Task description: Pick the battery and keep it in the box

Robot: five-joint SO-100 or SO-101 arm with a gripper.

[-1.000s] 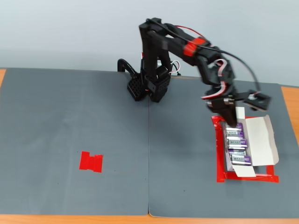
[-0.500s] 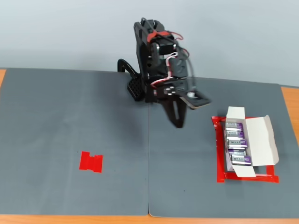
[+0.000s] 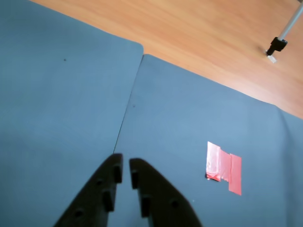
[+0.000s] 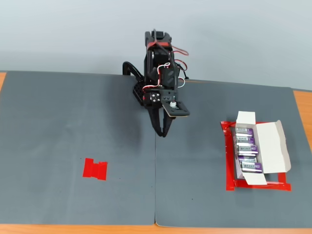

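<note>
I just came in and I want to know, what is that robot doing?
The robot arm is holding nothing right now. Its hand hangs over the grey mat near its base, with the fingers almost closed and empty. Five purple batteries lie in a row in the open white box on the right. A red tape patch on the left is bare.

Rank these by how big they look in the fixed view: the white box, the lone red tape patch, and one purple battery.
Largest to smallest:
1. The white box, with its lid flap open.
2. The red tape patch on the left mat.
3. One purple battery in the box, much smaller than the patch.
</note>
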